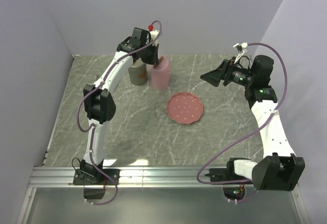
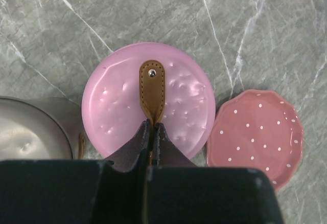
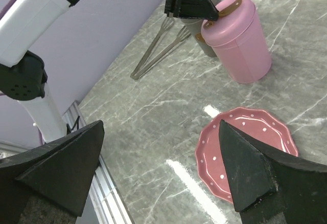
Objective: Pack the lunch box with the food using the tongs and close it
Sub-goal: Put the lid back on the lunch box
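Note:
The lunch box is a pink round container [image 1: 159, 74] with its pink lid [image 2: 148, 98] sitting on top. My left gripper [image 2: 152, 124] is shut on the brown leather tab [image 2: 152, 88] at the lid's middle, directly above the container [image 3: 240, 40]. The tongs [image 3: 158, 50] lie flat on the table to the left of the containers, touched by neither gripper. My right gripper [image 3: 161, 127] hangs open and empty above the table, to the right of the pink dotted plate [image 1: 185, 108]. No food shows in any view, and the plate [image 3: 245, 147] is bare.
A grey round container [image 1: 137, 74] stands touching the pink one on its left, also seen in the left wrist view [image 2: 30, 132]. The side walls close in at left and right. A metal rail [image 1: 163, 175] runs along the near table edge.

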You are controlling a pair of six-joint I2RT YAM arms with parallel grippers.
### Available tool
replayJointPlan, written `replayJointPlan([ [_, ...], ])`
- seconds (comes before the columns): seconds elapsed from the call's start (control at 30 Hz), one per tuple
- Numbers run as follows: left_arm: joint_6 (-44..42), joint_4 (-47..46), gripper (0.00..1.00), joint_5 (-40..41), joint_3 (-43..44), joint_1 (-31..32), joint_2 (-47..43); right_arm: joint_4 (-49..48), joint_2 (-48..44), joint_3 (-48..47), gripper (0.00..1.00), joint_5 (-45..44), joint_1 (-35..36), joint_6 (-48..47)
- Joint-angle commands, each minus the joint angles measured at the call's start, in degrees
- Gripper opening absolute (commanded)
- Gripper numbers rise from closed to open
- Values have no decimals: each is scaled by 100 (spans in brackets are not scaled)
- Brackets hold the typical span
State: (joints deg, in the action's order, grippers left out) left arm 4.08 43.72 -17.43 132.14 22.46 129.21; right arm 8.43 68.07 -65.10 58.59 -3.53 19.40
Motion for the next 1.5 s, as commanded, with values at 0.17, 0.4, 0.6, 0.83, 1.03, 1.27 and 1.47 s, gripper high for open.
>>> replayJointPlan([
  [0.17, 23, -145, 1, -32, 172, 30, 8, 1, 22, 120, 100, 135, -43, -129],
  [0.4, -65, -127, 1, 196, 313, 101, -9, 89, 74, 112, 100, 162, -43, -156],
  [0.6, -74, -163, 0, 249, 330, 145, -97, 107, 83, 164, 100, 197, -43, -165],
  [0.83, -65, -198, 0, 214, 322, 154, -238, 107, 66, 243, 99, 241, -43, -173],
  [1.03, 5, -250, 0, 126, 330, 154, -379, -7, 66, 340, 99, 285, -43, -77],
  [1.27, 41, -373, 0, 29, 286, 162, -528, 19, 118, 349, 99, 311, -43, -94],
  [1.47, 32, -347, 0, 38, 295, 189, -484, 10, 127, 375, 99, 320, -43, -85],
])
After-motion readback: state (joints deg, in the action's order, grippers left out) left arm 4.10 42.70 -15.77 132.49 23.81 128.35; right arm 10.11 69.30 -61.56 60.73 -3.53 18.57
